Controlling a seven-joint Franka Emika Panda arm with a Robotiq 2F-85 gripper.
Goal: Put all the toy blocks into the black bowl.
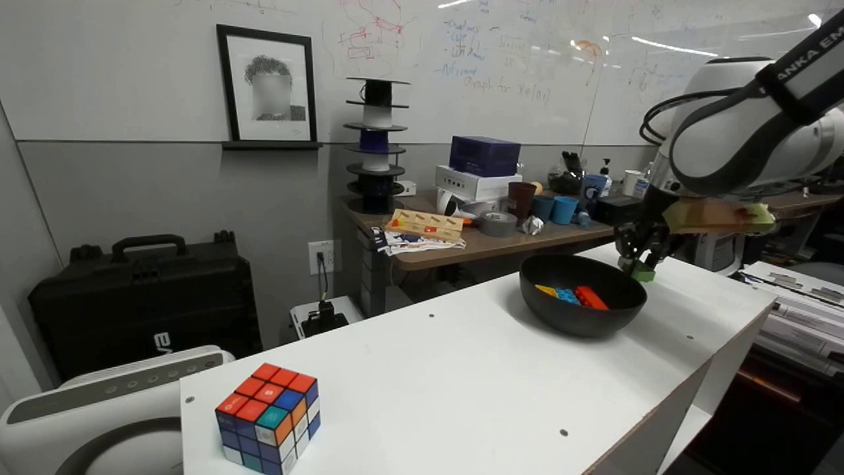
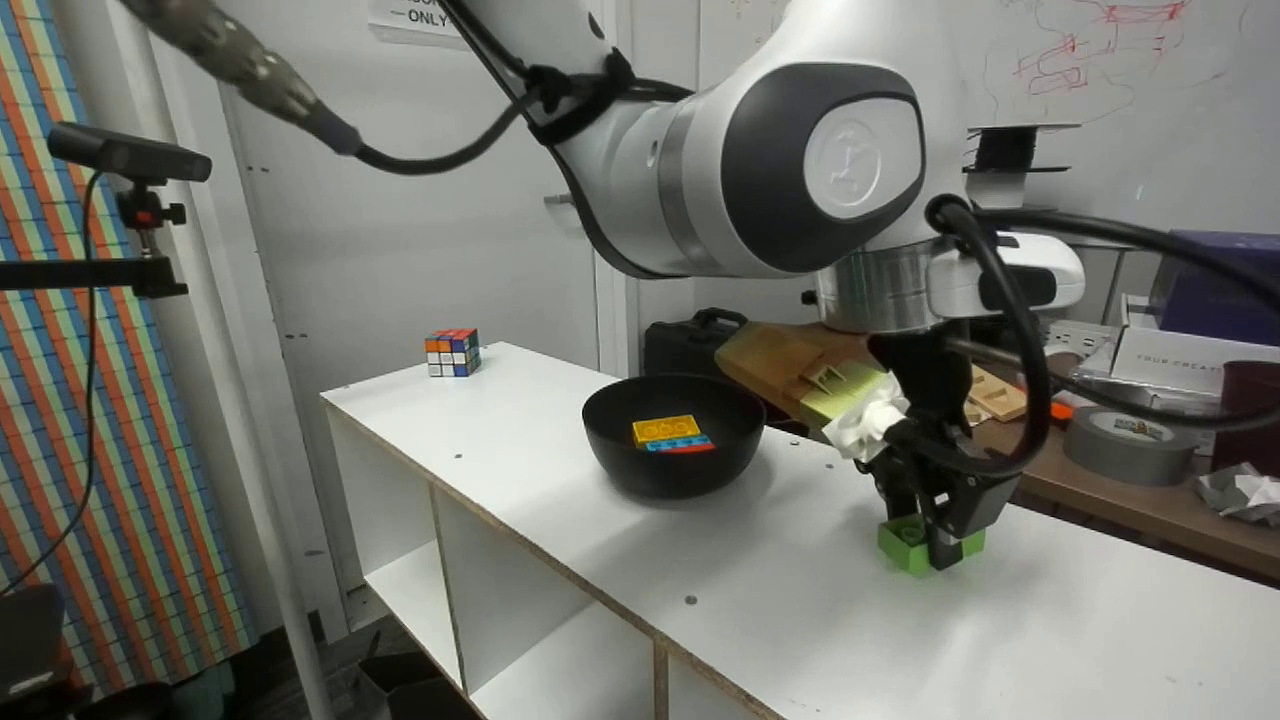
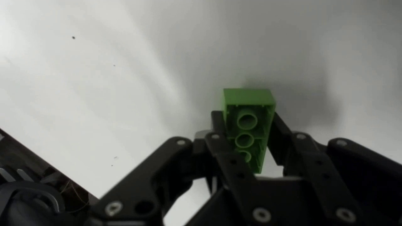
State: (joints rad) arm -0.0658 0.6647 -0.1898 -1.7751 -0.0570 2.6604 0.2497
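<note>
Three in, one left to place

The job is, I judge, nearly done. A yellow block [image 2: 664, 429], a blue block [image 1: 567, 296] and a red block [image 1: 591, 298] lie together inside the black bowl [image 1: 575, 322], which stands near the gripper [image 3: 247, 130] but apart from it; both exterior views show all three there. The gripper itself is clamped across the narrow width of a green block [image 2: 905, 549], holding it by its long sides, and in the wrist view the hollow, tubed side of that block is turned to the camera. It is the only block to be seen outside the bowl, so I take it for the last. Whether it touches the white tabletop [image 1: 428, 379] under the gripper or hangs just above it is hard to tell from these angles.

What remains, then, seems to be a lift, a short carry from the gripper's present place to over the bowl, and a release. The puzzle cube [image 1: 267, 419], well apart from the gripper and beyond the bowl, is probably no part of the count.
</note>
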